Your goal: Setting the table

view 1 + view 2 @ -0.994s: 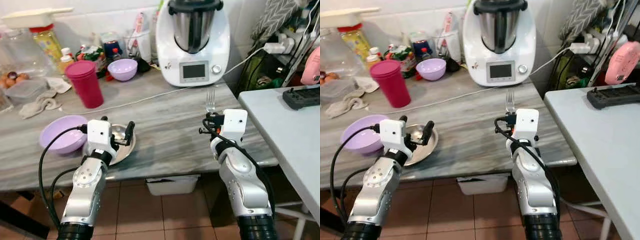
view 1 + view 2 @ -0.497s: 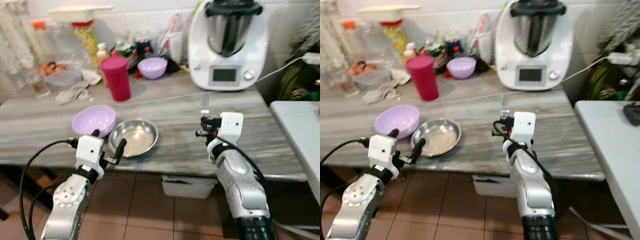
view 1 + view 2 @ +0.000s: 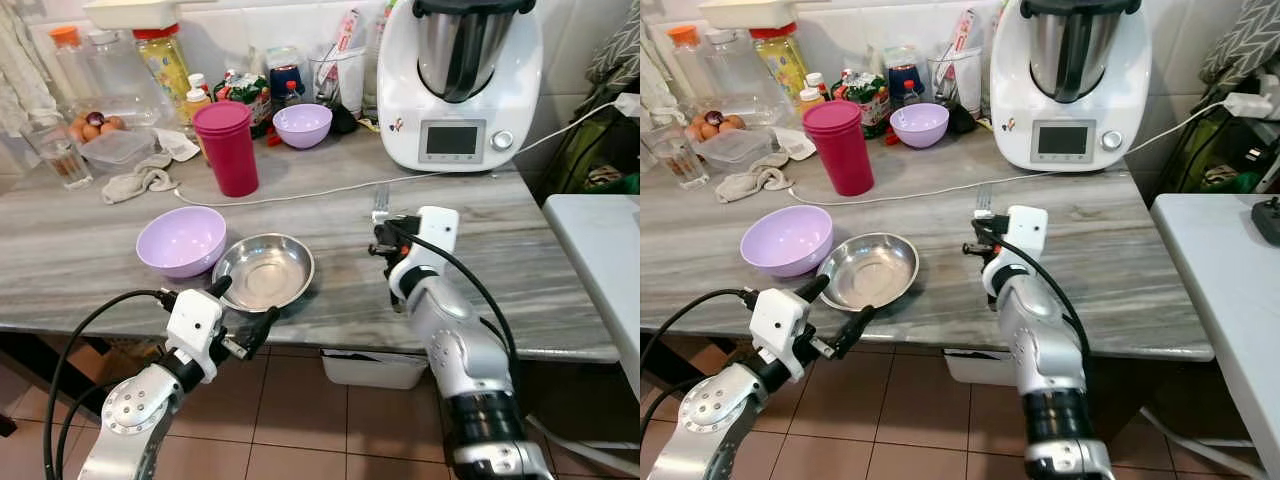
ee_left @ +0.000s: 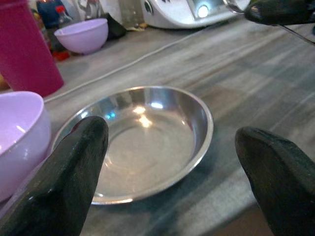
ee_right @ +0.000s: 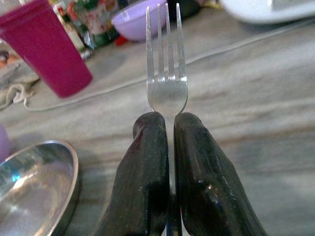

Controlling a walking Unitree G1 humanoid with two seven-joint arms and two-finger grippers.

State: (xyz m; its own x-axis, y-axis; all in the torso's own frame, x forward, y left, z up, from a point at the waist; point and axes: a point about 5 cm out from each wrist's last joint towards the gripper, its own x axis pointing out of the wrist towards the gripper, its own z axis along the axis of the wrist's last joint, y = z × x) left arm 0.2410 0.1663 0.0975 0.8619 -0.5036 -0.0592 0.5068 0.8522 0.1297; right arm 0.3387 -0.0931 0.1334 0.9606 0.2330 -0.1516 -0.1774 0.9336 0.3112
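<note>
Right gripper fingers pinched on upright silver metal fork, frame centre. Left gripper spread wide, empty, facing shallow steel dish. Judgement: lower fork flat just beside dish.

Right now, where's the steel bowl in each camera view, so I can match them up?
Left eye view: steel bowl, lower centre, beside the purple bowl.
Right eye view: lower left of centre.
Left wrist view: central, between the open left gripper fingers.
Right wrist view: its rim at the bottom-left corner.
Shared landmark: the magenta cup, behind the bowl.
</note>
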